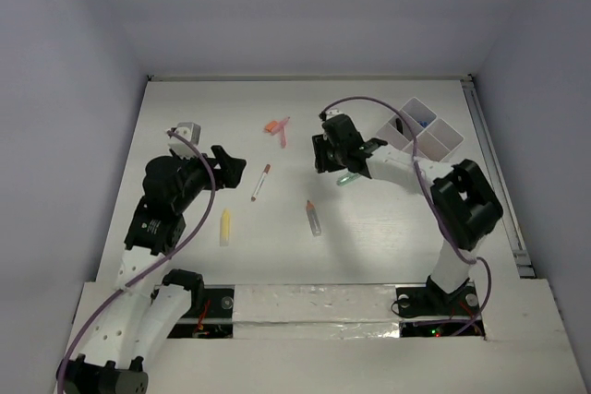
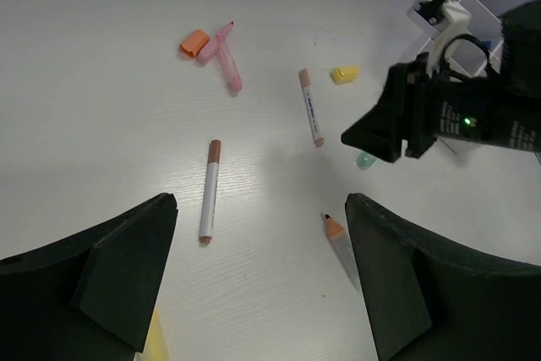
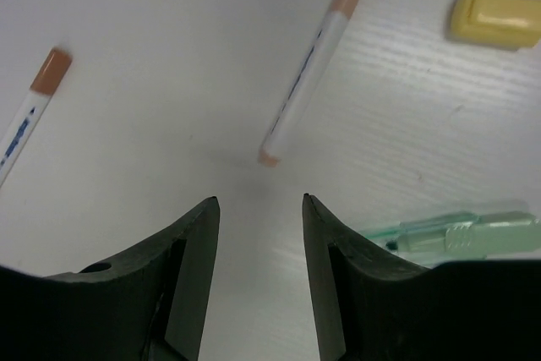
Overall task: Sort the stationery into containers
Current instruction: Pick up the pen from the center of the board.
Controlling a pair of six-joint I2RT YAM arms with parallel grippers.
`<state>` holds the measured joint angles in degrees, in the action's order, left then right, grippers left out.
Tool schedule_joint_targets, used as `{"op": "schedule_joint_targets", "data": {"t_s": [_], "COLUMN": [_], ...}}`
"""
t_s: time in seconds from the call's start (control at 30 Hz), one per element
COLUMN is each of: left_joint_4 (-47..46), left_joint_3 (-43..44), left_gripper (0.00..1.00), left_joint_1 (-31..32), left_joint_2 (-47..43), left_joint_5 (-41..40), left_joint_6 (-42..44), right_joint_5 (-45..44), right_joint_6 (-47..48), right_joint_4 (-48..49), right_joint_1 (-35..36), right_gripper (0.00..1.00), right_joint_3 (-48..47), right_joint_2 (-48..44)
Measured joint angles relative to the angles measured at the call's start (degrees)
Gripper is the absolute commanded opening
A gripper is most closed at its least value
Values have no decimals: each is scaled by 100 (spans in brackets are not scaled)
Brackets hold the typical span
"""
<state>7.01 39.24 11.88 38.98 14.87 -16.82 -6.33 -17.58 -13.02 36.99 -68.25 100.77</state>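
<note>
My left gripper [image 1: 233,165] is open and empty above the table, left of a brown-capped white pen [image 1: 261,182]. In the left wrist view the pen [image 2: 209,189] lies ahead of my open gripper [image 2: 260,205], and the orange-capped grey tube [image 2: 338,234] lies by the right finger. My right gripper [image 1: 320,156] is open and empty. In its wrist view a second pen [image 3: 313,65] lies just ahead of my open gripper [image 3: 260,200], with a yellow eraser [image 3: 494,17] and a green marker [image 3: 465,232] to the right. The white organiser tray [image 1: 441,142] stands at the far right.
A yellow tube [image 1: 224,226] and the orange-capped grey tube [image 1: 314,217] lie nearer the front. A pink marker [image 2: 226,61] and an orange cap [image 2: 193,41] lie further back. A small grey-white camera [image 1: 185,129] sits on my left arm.
</note>
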Motion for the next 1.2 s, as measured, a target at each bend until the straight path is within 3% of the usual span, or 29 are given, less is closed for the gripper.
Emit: {"op": "schedule_joint_targets", "data": {"t_s": [0.37, 0.6, 0.9, 1.03, 1.2], "left_joint_4": [11, 7, -17, -33, -37], "left_joint_3": [-24, -24, -24, -24, -24], "left_gripper": [78, 78, 78, 78, 78], "left_joint_1": [63, 275, 345, 345, 345], "left_joint_2": [-662, -710, -699, -695, -695], "left_joint_5": [149, 149, 144, 144, 142], "left_joint_6": [46, 72, 98, 109, 114], "right_joint_5": [-354, -350, -166, -116, -83], "right_joint_6": [107, 155, 160, 173, 179], "right_joint_4": [-411, -927, -1222, -1235, -1235], "right_joint_1": [-660, -702, -702, -702, -704], "right_gripper": [47, 42, 40, 28, 27], "right_joint_3": [-2343, -3143, -3373, -3473, -3510], "right_joint_2": [1875, 2481, 2887, 2955, 2983]}}
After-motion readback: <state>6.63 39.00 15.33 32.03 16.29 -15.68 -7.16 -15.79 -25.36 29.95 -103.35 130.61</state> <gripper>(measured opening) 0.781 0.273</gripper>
